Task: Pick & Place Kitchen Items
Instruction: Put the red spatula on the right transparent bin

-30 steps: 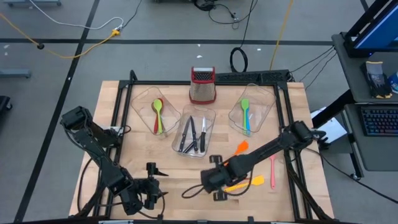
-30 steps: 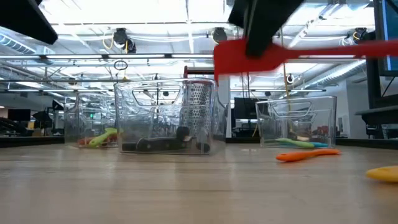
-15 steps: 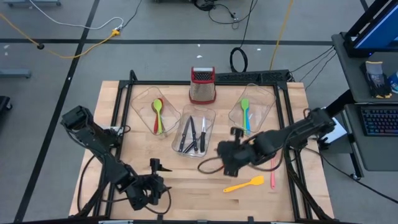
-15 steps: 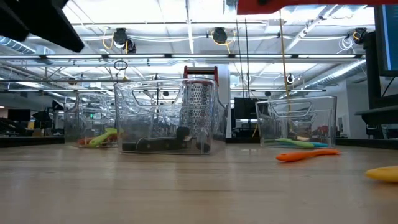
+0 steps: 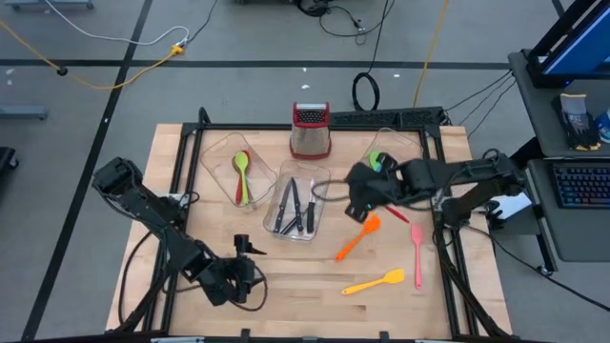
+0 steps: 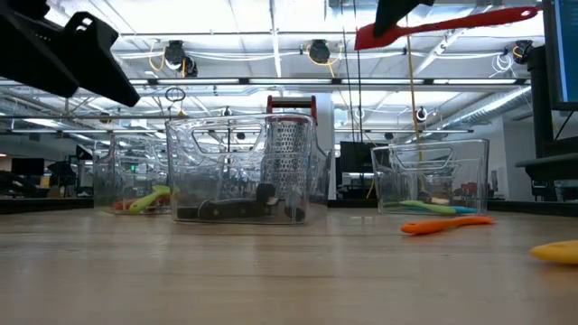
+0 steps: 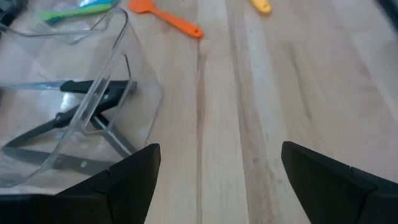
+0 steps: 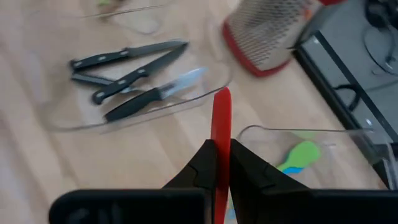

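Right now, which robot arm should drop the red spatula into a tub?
The right one. Its claw is shut on the red spatula, lifted beside the right tub. The left claw is open, holds nothing and sits near the table's front edge.

Grey floor with trailing cables, side desk with keyboard, bright ceiling lights

Red spatula blade visible beyond right pincer; yellow spatula cut off.
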Robot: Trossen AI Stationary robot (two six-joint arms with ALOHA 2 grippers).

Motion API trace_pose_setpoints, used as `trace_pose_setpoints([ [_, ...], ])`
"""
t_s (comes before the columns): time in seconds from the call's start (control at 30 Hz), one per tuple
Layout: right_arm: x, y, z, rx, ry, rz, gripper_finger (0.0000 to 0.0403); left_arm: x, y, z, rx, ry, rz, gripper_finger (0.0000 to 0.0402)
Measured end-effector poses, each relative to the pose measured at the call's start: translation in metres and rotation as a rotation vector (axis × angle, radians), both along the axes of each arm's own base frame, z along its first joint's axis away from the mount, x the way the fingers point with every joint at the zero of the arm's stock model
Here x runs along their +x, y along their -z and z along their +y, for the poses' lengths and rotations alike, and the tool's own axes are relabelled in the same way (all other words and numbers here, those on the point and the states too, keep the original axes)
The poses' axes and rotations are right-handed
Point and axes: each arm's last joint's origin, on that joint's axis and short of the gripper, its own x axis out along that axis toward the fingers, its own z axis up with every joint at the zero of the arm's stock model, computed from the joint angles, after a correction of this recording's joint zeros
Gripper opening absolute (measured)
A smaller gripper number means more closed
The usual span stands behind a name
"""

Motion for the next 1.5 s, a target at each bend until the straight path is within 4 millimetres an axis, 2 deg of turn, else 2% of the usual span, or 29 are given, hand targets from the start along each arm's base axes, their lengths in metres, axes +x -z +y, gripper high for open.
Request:
trace_pose_setpoints([
  [0.23, 0.004, 0.005, -0.040, 0.000, 0.142, 0.001, 0.0012, -0.030, -0.007, 0.028, -0.082, 0.082, -0.160, 0.0335],
  [0.53, -0.009, 0.020, -0.093, 0.032, 0.355, 0.044, 0.0012, -0.062, -0.007, 0.059, -0.151, 0.159, -0.259, 0.0335],
  [0.8, -0.029, 0.010, -0.133, 0.061, 0.509, -0.023, 0.0012, -0.081, -0.009, 0.076, -0.181, 0.218, -0.316, 0.0335],
  [1.1, -0.043, 0.007, -0.162, 0.104, 0.684, -0.111, 0.0012, -0.094, -0.001, 0.088, -0.189, 0.253, -0.341, 0.0335],
  [1.23, -0.047, 0.022, -0.168, 0.140, 0.787, -0.099, 0.0012, -0.095, 0.001, 0.089, -0.177, 0.258, -0.338, 0.0335],
  [1.5, -0.060, 0.074, -0.168, 0.228, 0.936, 0.064, 0.0012, -0.095, 0.001, 0.089, -0.154, 0.279, -0.336, 0.0335],
])
